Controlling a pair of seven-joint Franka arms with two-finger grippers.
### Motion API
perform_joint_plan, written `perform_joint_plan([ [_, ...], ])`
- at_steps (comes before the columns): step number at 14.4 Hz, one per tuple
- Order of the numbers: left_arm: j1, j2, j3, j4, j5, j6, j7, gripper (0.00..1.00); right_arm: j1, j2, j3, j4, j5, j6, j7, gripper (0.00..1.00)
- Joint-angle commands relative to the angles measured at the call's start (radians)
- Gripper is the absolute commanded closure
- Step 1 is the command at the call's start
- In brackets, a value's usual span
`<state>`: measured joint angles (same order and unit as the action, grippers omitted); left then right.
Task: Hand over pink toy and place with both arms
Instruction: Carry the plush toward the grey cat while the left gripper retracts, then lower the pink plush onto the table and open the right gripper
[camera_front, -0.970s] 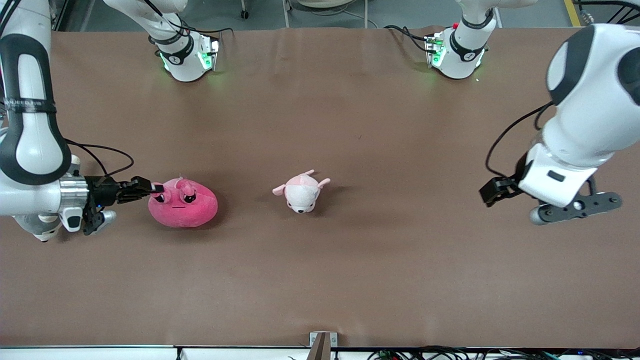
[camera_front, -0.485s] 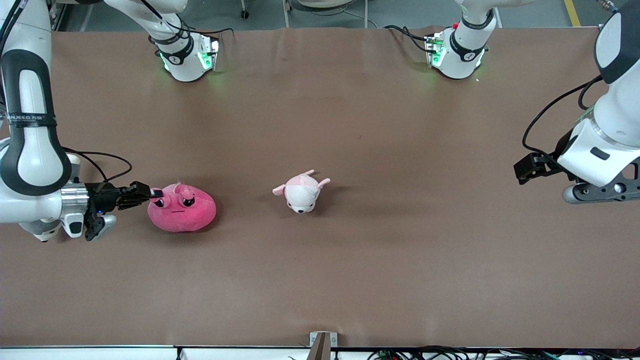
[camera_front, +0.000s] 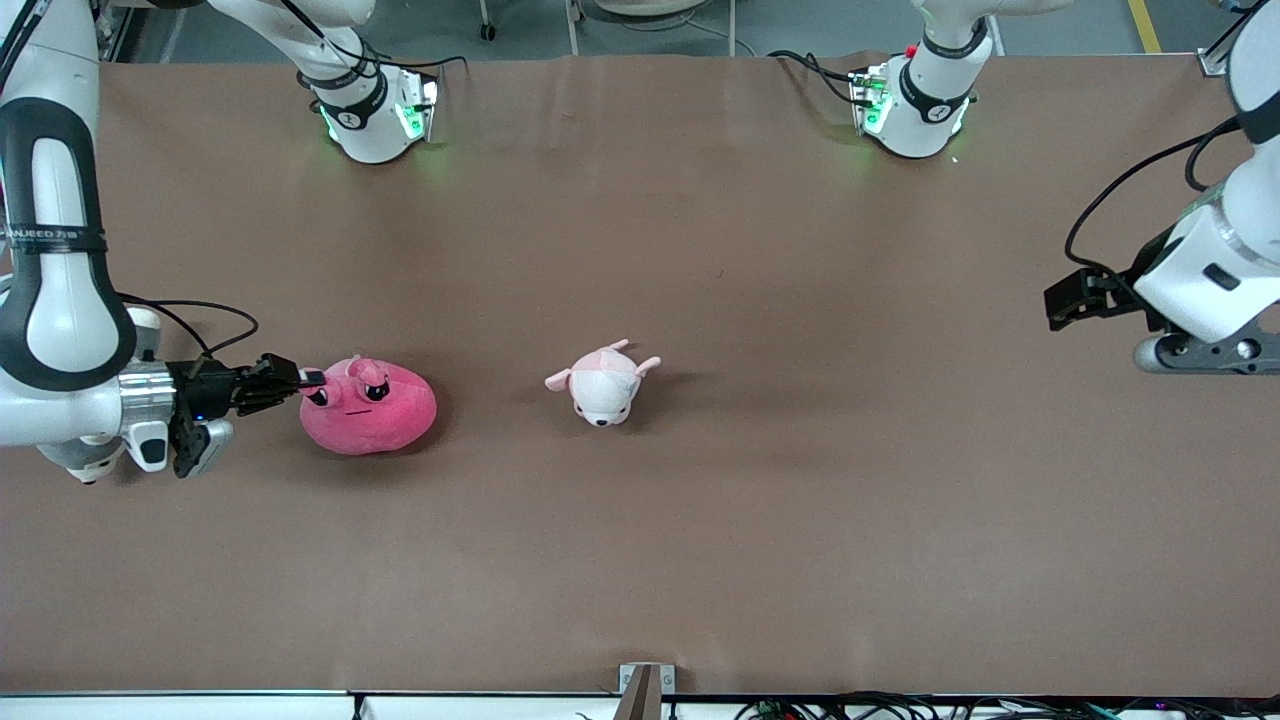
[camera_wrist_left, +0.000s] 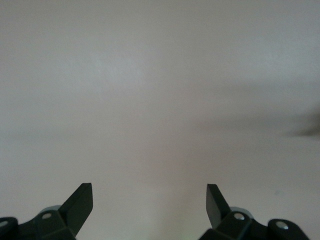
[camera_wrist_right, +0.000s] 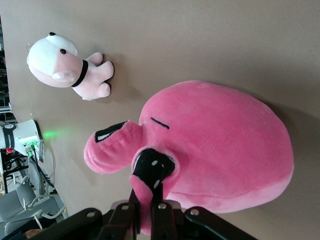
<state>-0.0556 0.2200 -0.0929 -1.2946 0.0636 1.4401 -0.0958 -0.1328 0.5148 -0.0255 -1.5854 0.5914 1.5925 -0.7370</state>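
Brown covering (camera_front: 700, 250) spans the one table, bearing two plush toys: one pink toy (camera_front: 368, 407) at nine o'clock, pinched by the right gripper (camera_front: 308, 379), and one white-and-pink plush (camera_front: 603, 380) centrally. Left gripper (camera_front: 1065, 300), fingers apart, hangs at three o'clock.
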Motion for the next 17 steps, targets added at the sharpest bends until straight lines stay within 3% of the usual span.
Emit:
perform_joint_plan([
  [1, -0.047, -0.143, 0.067, -0.161, -0.041, 0.014, 0.018, 0.0, -0.038, 0.036, 0.016, 0.03, 0.025, -0.022, -0.047, 1.0],
  [8, -0.043, -0.281, 0.045, -0.325, -0.042, 0.058, 0.021, 0.0, -0.045, 0.062, 0.016, 0.042, 0.025, -0.022, -0.082, 0.98],
  [9, -0.05, -0.297, 0.038, -0.342, -0.035, 0.069, 0.016, 0.0, -0.045, 0.065, 0.016, 0.042, 0.025, -0.022, -0.079, 0.79],
  [10, -0.052, -0.298, 0.035, -0.342, -0.034, 0.069, 0.008, 0.0, -0.045, 0.065, 0.016, 0.042, 0.025, -0.02, -0.081, 0.13],
  [11, -0.05, -0.298, 0.027, -0.342, -0.036, 0.068, 0.005, 0.0, -0.05, 0.064, 0.016, 0.048, 0.025, -0.022, -0.076, 0.0],
  [14, -0.046, -0.301, 0.021, -0.342, -0.042, 0.068, 0.002, 0.0, -0.056, 0.051, 0.013, 0.148, 0.013, -0.067, -0.033, 0.0],
  [17, -0.044, -0.3, 0.021, -0.334, -0.044, 0.072, 0.002, 0.0, -0.064, 0.045, 0.01, 0.266, -0.002, -0.164, 0.176, 0.0],
])
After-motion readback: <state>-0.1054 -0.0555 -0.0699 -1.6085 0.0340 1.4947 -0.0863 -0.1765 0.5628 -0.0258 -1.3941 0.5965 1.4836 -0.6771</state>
